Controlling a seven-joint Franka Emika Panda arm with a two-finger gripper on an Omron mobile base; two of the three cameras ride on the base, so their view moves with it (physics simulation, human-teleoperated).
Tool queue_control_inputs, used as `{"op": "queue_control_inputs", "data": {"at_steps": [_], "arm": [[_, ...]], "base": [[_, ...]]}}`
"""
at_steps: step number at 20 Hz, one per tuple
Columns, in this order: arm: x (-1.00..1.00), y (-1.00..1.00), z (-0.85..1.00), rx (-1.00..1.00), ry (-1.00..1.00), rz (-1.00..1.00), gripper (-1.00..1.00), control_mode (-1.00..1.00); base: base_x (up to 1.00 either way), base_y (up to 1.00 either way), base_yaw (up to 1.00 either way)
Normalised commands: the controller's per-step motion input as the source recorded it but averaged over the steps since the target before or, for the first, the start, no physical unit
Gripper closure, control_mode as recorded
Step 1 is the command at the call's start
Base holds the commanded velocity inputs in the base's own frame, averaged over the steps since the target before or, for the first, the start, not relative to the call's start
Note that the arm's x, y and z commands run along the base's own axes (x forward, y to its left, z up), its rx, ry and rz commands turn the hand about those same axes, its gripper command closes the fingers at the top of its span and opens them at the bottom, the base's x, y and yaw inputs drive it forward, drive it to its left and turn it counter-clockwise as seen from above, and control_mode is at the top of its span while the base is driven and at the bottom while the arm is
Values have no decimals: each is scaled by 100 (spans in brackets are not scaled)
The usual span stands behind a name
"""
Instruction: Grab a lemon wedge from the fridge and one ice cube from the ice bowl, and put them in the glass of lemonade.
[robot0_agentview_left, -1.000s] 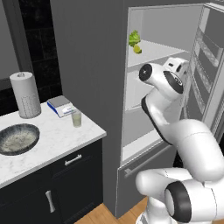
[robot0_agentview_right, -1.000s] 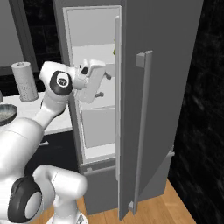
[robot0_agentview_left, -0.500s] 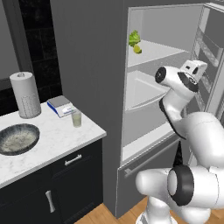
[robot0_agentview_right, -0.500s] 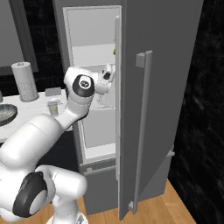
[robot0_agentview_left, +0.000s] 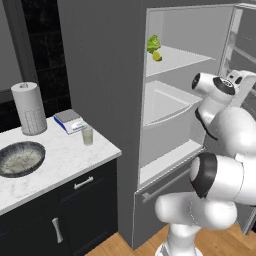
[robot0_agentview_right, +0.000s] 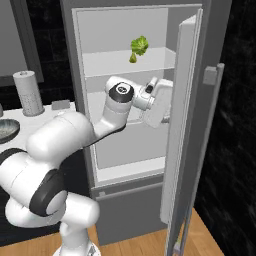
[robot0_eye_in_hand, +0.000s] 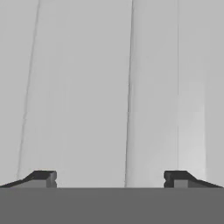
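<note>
On the marble counter (robot0_agentview_left: 60, 165) at left sit the ice bowl (robot0_agentview_left: 20, 158), a paper towel roll (robot0_agentview_left: 29, 108), a small blue-and-white box (robot0_agentview_left: 70, 121) and the glass of lemonade (robot0_agentview_left: 87, 135). The fridge (robot0_agentview_left: 107, 75) stands open beside it, the lemon wedge (robot0_agentview_left: 157, 56) resting on its top shelf just below a frilly green leafy vegetable (robot0_agentview_left: 153, 43). The white arm pushes the fridge door further open from the inside, its gripper (robot0_eye_in_hand: 109, 178) spread wide and empty, facing the pale inner side of the door (robot0_agentview_right: 182, 125).
</note>
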Motion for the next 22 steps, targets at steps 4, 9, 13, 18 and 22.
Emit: {"op": "queue_control_inputs", "data": {"at_steps": [4,9,13,18,22], "arm": [[-14,-100,-4,1,-3,-24,-100,-100],[-5,-96,0,3,-15,-10,-100,-100],[0,-77,0,1,-18,-2,-100,-100],[0,-57,0,0,-23,0,-100,-100],[0,-59,-8,0,-19,0,-100,-100]], "base": [[0,0,0],[0,0,0],[0,0,0],[0,0,0],[0,0,0]]}}
